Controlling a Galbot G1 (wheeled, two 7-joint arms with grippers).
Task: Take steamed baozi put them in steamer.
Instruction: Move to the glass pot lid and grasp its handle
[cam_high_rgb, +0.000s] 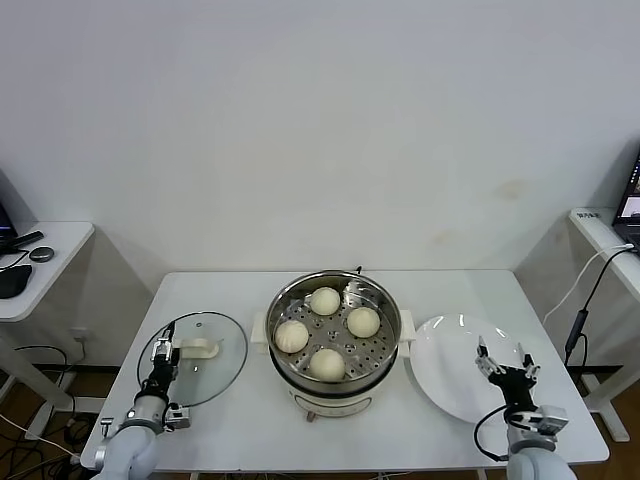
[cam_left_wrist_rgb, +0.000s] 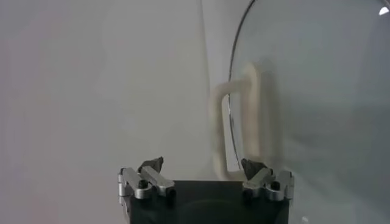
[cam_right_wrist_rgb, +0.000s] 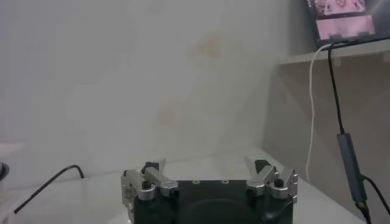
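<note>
Only the head view shows the steamer (cam_high_rgb: 334, 340) mid-desk (cam_high_rgb: 250, 290) with four smooth cream baozi (cam_high_rgb: 327, 364) on its perforated tray. The left gripper (cam_left_wrist_rgb: 202, 170), fingers spread, hovers at the lid (cam_left_wrist_rgb: 317, 103) handle left of the steamer; the right gripper (cam_right_wrist_rgb: 210, 171), fingers spread, hangs over the plate (cam_high_rgb: 445, 355) to its right.

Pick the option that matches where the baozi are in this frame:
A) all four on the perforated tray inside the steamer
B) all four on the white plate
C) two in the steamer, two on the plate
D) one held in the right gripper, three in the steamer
A: the head view shows four baozi lying on the tray inside the steamer; the white plate is bare and the right gripper holds nothing.
</note>
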